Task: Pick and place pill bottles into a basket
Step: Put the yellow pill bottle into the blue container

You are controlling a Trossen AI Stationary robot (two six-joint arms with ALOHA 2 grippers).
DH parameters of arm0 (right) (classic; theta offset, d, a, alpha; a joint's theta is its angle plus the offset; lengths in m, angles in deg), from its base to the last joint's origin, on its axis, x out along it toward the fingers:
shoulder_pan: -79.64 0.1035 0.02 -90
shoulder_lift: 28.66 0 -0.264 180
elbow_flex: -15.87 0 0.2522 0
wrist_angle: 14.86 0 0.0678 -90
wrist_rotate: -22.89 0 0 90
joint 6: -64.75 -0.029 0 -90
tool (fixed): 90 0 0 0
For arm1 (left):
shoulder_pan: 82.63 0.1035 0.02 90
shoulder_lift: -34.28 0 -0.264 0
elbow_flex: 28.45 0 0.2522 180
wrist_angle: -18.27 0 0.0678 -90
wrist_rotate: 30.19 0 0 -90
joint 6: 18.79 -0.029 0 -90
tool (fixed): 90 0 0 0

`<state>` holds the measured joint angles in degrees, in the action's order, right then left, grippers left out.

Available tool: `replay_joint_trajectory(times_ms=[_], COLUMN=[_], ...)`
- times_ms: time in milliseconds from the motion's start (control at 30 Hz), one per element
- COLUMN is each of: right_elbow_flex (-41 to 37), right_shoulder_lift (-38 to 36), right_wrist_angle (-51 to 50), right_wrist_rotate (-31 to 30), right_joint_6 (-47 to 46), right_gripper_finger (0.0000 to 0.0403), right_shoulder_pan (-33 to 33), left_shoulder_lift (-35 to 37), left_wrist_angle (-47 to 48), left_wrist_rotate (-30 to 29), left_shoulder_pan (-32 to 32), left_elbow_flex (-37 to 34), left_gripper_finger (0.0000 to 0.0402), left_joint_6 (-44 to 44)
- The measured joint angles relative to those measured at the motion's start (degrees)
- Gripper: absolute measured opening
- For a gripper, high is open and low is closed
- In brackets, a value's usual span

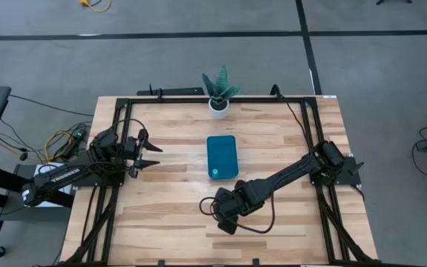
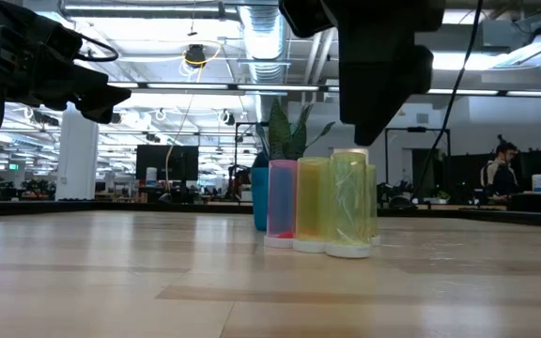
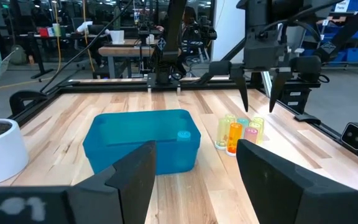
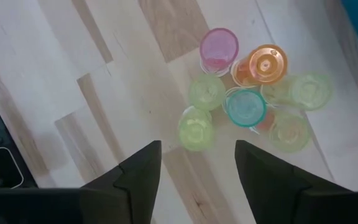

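Right gripper (image 4: 194, 163), dark two-finger type, hangs straight over the cluster of small translucent plastic pill bottles (image 4: 250, 102) w/ fingers spread wide and nothing between them; in the right wrist view the bottles sit just ahead of the fingertips, so the coming move looks like a short shift fwd then straight down. Bottles all stand upright, long axis vertical, caps down, so a top-down pinch across one body seems the fit. Nearest the fingers is a yellow-green bottle (image 4: 196, 129); beyond it a teal one (image 4: 246, 106), a pink one (image 4: 219, 46) and an orange one (image 4: 267, 62), packed touching, which could make singling one out fiddly. In the low view they show as tall clear-walled cylinders on white bases, pink, yellow, green side by side. The teal-blue rectangular shallow plastic basket (image 1: 222, 156) lies beyond the cluster toward table centre, w/ what looks like one bottle already in its near end. Left gripper (image 1: 148, 152) waits farther off at the left edge, fingers apart, empty. Right arm is clearly nearer. White-potted green plant (image 1: 219, 91) stands at the far edge.
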<state>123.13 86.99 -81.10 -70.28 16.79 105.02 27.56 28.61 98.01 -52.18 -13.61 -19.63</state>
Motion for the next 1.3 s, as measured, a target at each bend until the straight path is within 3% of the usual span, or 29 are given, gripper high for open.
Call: replay_joint_trajectory(times_ms=[1300], right_elbow_flex=[0.0], right_shoulder_lift=[2.8], right_wrist_angle=[1.2], right_wrist_rotate=[-1.4], right_joint_6=[-0.1], right_gripper_finger=[0.0203], right_shoulder_pan=[0.0], left_shoulder_lift=[0.0], left_wrist_angle=[0.0], left_wrist_rotate=[0.0], left_shoulder_pan=[0.0], left_elbow_flex=[0.0], left_gripper_finger=[0.0213], left_joint_6=[0.0])
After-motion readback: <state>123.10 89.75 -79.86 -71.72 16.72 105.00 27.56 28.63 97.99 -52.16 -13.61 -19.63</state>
